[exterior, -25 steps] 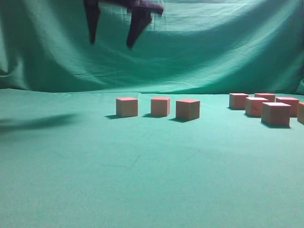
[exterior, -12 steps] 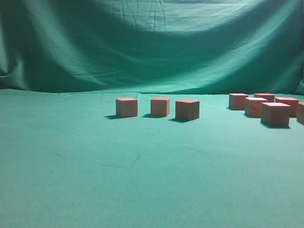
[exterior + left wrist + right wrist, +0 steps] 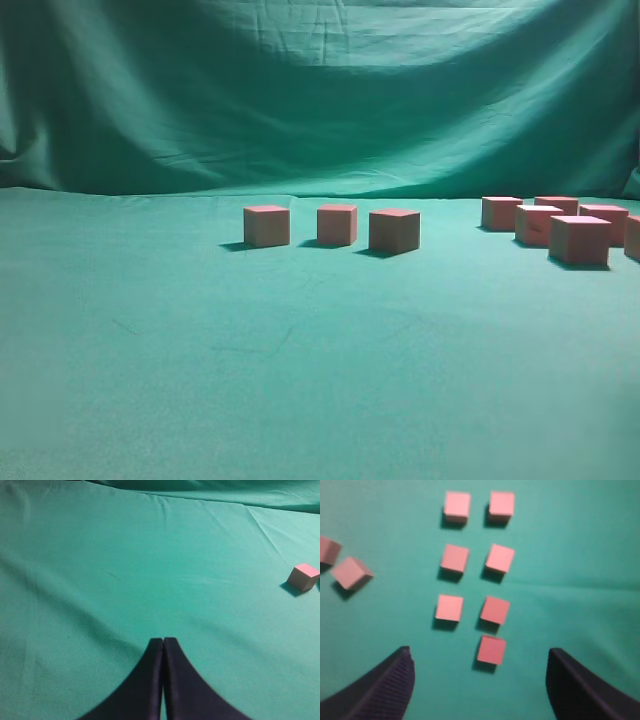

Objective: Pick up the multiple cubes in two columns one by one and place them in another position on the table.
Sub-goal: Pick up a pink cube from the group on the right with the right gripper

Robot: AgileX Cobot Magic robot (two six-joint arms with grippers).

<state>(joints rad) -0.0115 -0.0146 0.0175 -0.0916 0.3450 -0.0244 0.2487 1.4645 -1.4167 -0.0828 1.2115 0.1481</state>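
Note:
Several pink cubes stand in two columns at the right of the exterior view, the nearest one [image 3: 579, 240] in front. The right wrist view shows the columns from above; the nearest cube [image 3: 491, 650] is in the right column. Three cubes stand in a row at mid-table: [image 3: 267, 225], [image 3: 337, 224], [image 3: 394, 230]. Two of these show at the left of the right wrist view [image 3: 351, 573]. My right gripper [image 3: 479, 680] is open and empty, high above the columns. My left gripper [image 3: 163, 642] is shut and empty over bare cloth; one cube [image 3: 303, 576] lies far right of it.
Green cloth [image 3: 300, 380] covers the table and hangs as a backdrop. Neither arm shows in the exterior view.
A second ago an open gripper hung at the top of the exterior view above the row of three cubes. It has left that view upward. The cubes have not moved.

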